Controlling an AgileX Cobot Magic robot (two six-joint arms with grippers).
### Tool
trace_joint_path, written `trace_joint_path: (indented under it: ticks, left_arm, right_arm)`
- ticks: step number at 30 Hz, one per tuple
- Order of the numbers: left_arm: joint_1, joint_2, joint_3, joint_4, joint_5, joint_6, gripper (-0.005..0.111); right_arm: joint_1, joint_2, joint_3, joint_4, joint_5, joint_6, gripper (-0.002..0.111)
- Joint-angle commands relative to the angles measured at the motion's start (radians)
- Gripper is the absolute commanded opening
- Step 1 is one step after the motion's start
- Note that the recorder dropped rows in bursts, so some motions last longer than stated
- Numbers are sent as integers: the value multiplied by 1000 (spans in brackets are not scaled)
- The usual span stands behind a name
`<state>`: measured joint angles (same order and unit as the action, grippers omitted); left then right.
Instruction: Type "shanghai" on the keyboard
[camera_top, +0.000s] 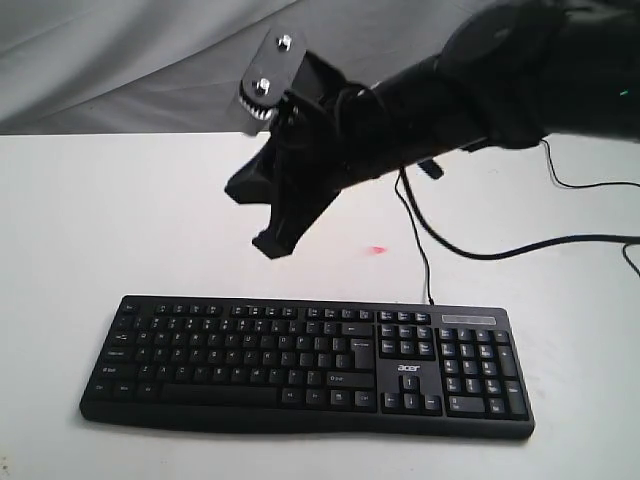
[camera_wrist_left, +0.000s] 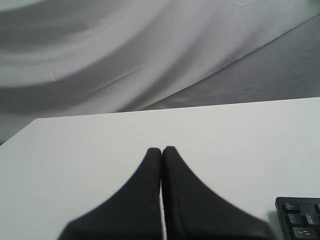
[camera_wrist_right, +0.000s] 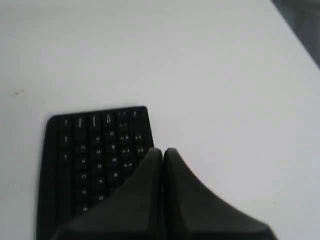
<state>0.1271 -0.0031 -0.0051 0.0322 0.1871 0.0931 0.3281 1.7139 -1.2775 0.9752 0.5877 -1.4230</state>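
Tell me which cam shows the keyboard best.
Exterior view: the whole keyboard is in frame, unobstructed, with key legends visible. The left wrist view catches only one corner at the picture's edge. The right wrist view shows one end, blurred and partly behind the shut right gripper.

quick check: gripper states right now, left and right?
Left gripper: closed, holding nothing.
Right gripper: closed, holding nothing.

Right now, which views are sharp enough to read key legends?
Exterior view: keyboard evenly lit, acer logo reads. Right wrist view: keyboard blurred, legends unreadable, right pincer soft. Left wrist view: only a keyboard corner shows, left pincer soft.
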Motion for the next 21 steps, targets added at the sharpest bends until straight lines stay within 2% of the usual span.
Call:
trace_joint_path:
  ticks: [1,7,18,21]
  left_arm:
    - [-4,3,5,-1,-4,-3,1]
    - [-4,3,5,-1,-4,-3,1]
    - [-4,3,5,-1,-4,-3,1]
    - [-4,3,5,-1,-4,-3,1]
  right_arm:
    - [0,-114,1,-6,20,130,0]
    - [0,-195,1,-48,163,176,0]
    - [0,-207,1,-52,149,174,0]
    - [-2,-225,-16,-116,66,170,0]
